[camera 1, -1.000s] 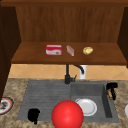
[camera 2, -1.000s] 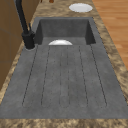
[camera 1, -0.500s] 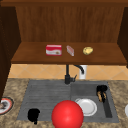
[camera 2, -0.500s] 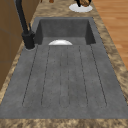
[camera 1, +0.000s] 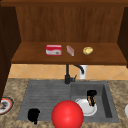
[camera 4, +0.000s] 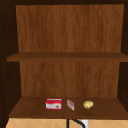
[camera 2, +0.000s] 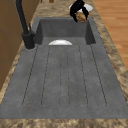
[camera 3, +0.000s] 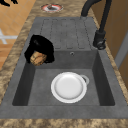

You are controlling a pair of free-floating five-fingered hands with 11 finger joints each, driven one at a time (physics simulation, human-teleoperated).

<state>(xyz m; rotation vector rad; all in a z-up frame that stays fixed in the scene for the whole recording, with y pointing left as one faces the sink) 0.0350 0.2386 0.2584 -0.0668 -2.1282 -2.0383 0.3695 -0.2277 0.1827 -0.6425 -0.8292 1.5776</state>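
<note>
text: none legible | red box (camera 1: 53, 49) on shelf (camera 1: 30, 56): label print too blurred to read

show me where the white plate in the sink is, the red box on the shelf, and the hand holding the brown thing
white plate (camera 3: 68, 87), right side view, its centre.
red box (camera 1: 53, 50), front view, its front face.
right hand (camera 3: 43, 46), right side view, its back, fingers curled round the brown thing (camera 3: 37, 58).

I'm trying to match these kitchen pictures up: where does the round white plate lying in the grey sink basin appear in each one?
Front view: the round white plate lies low, right of centre, in the basin.
Left side view: a sliver of it peeks over the basin's near edge, upper centre.
Right side view: whole, at centre.
Upper view: the plate lies outside this picture.
Shared landmark: the black tap.
</note>
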